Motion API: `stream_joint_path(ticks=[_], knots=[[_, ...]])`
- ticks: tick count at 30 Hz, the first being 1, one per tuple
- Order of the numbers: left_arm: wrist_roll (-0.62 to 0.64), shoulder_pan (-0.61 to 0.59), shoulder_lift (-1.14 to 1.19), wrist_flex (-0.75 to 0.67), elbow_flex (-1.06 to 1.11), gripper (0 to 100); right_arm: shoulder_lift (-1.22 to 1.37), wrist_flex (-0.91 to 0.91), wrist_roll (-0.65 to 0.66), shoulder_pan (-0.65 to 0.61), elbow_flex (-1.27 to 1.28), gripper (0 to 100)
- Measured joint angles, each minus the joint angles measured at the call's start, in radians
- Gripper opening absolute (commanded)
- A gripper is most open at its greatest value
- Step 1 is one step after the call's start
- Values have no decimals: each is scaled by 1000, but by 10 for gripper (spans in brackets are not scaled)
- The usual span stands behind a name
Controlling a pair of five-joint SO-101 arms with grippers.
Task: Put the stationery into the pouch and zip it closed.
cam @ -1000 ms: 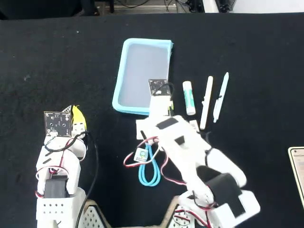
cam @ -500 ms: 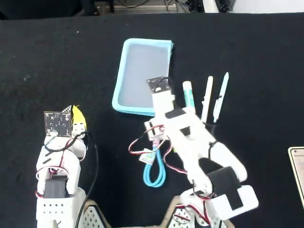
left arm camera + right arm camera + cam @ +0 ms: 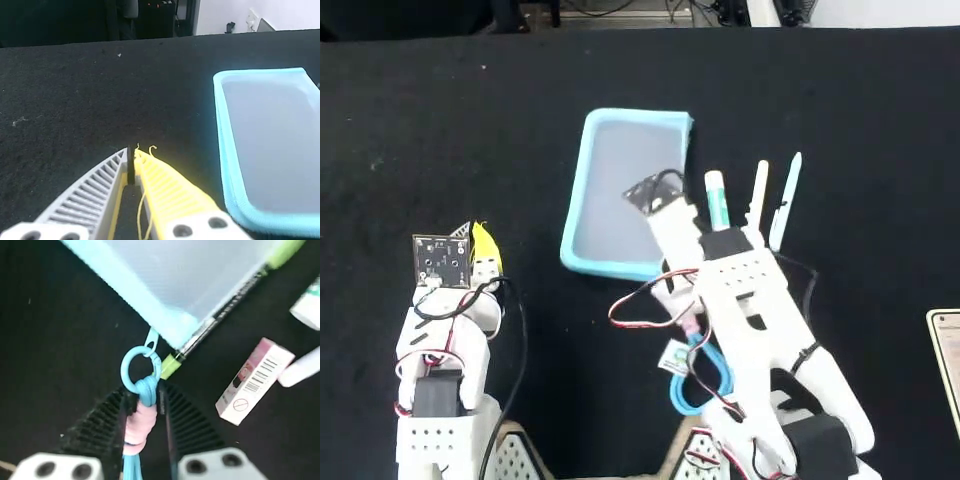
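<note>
Dragging the pouch [image 3: 620, 190] slightly toward me, right tool [image 3: 144, 390] pinched on its blue cord [image 3: 146, 385]; left tool [image 3: 131, 152] seemingly closed.

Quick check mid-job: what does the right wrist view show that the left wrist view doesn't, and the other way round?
Right wrist view: the right gripper shut on the blue cord, which is tied to the zip ring at the pouch corner. A green-capped pen lies along the pouch's edge, with a small pink and white box nearby.
Left wrist view: the left gripper, shut and empty, with black table around it.
Shared: the light blue pouch on the black table.
</note>
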Motion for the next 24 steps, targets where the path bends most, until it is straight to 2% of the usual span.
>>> stream_joint_path(ticks=[5,9,12,15,20,24], knots=[[0,0,0,0,0,30,0,2,60,-78,61,41],[0,0,0,0,0,30,0,2,60,-150,84,182],[0,0,0,0,0,30,0,6,37,-155,86,254],[0,0,0,0,0,30,0,6,18,-157,86,250],[0,0,0,0,0,30,0,-3,-103,-157,21,251],[0,0,0,6,0,30,0,-126,-184,-157,15,251]])
